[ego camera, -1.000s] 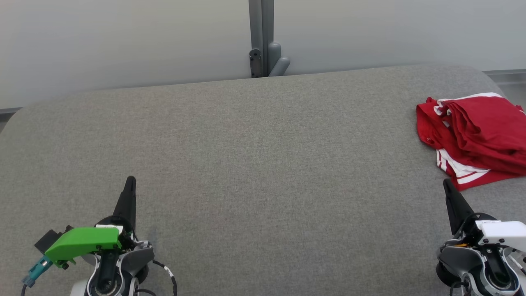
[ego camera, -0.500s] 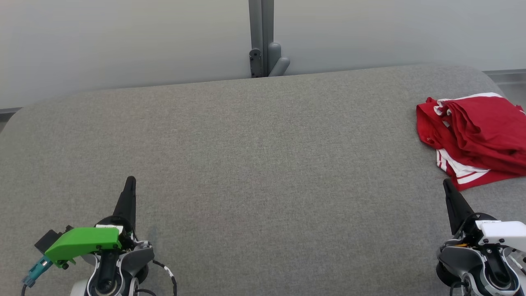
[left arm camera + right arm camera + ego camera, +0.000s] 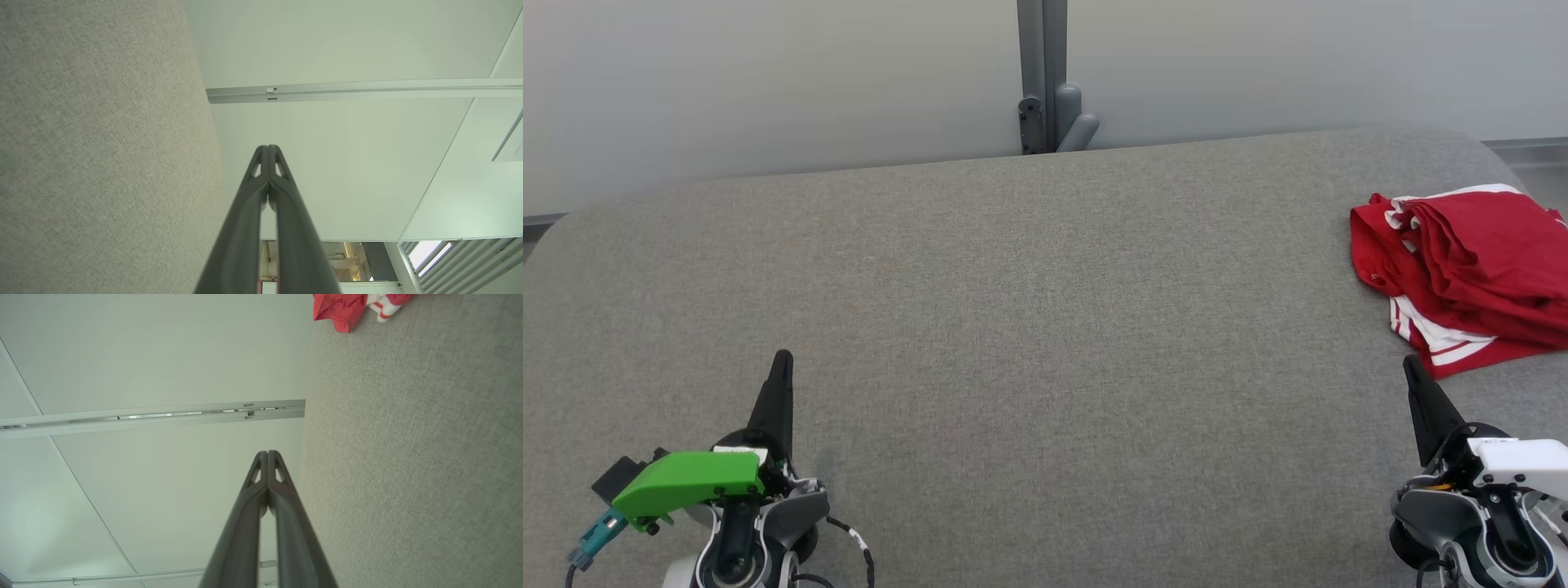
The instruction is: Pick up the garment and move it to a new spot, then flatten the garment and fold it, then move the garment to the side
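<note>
Broadly, a pale wall (image 3: pixel 768 82) closes the back of the room, split by a grey post (image 3: pixel 1042 73) with a small bracket at its foot. Below it spreads the table (image 3: pixel 1045 327), a wide top covered in grey woven cloth with rounded far corners. The weave looks rough enough, I judge, to keep fabric where it is laid.

The garment (image 3: pixel 1470 269), red with white stripes, lies at the table's right side and runs past the edge of the head view. It is doubled over itself in several loose layers rather than spread flat. That fits two readings: a folded piece set off to the side, or a rumpled bundle due to be carried to the middle. The layers are too uneven to settle it.

The left gripper (image 3: pixel 783 363) sits low at the near left and the right gripper (image 3: pixel 1409 366) at the near right, both pointing away across the table. Each has its jaws pressed together on nothing, which the wrist views bear out. The right one is near the garment's closest corner but clear of it. Parked so far apart, they leave the middle of the table free.
</note>
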